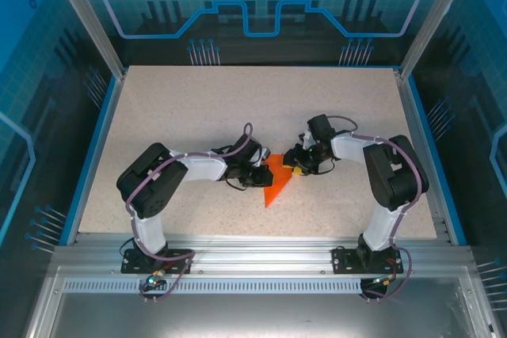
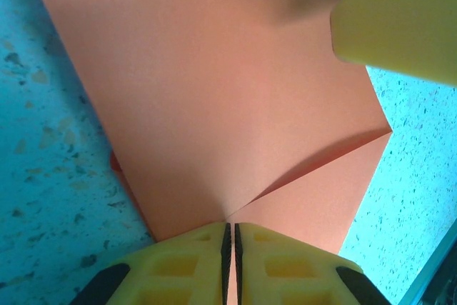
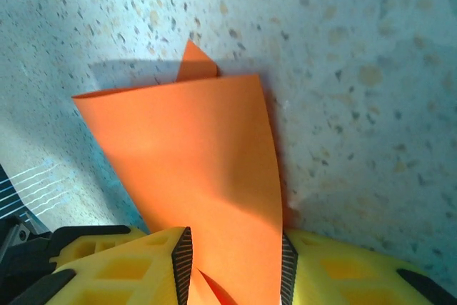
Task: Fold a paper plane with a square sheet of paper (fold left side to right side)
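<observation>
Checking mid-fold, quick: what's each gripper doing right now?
Left gripper: shut, pinching the edge of the orange paper.
Right gripper: open, jaws apart with a raised flap of the paper between them.

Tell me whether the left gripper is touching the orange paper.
Touching. In the left wrist view the left gripper has its jaws closed to a slit on the edge of the orange paper, no gap showing.

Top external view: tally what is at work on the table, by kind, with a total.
1 orange-red paper sheet
2 grippers: left gripper, right gripper
Total: 3
</observation>
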Robot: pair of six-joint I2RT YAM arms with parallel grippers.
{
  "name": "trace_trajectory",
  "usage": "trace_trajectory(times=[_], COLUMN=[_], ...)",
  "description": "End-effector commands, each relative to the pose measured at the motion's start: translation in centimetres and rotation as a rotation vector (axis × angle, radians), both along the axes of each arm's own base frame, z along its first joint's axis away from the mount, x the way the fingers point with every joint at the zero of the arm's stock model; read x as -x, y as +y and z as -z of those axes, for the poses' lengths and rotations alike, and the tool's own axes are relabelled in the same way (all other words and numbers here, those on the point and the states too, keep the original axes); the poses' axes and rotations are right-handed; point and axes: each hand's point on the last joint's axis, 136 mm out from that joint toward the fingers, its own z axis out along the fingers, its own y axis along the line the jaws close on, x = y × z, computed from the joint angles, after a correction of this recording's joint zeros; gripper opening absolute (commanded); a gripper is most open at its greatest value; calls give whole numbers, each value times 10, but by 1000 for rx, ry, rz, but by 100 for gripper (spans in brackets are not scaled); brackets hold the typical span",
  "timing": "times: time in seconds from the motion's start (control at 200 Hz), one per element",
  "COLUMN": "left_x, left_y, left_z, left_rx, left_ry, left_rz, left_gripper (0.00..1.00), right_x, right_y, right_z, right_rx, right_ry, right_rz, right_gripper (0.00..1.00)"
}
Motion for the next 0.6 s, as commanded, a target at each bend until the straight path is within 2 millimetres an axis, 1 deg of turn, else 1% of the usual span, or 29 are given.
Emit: trace_trajectory(times=[0.0, 0.16, 0.275, 0.405, 0.52, 0.59], left_x=[1, 1, 0, -1, -5, -7], left_y=[5, 5, 5, 3, 2, 1], left_z=[13, 11, 8, 2, -13, -26], left_rx=[-54, -52, -48, -42, -27, -19], left_ry=[-7, -14, -25, -44, -84, -116], left_rz=[14, 18, 25, 35, 48, 56], left_gripper=[15, 15, 15, 19, 25, 29], right_x=[-20, -29, -34, -33, -25, -19], right_y=[2, 5, 3, 5, 3, 2], right_z=[-2, -1, -4, -10, -17, -19], right_rx=[-34, -35, -18, -26, 7, 24], right_ry=[-48, -63, -89, -100, -107, -95], right_rz=[-8, -18, -20, -24, -33, -36], right_gripper=[38, 36, 31, 10, 0, 0])
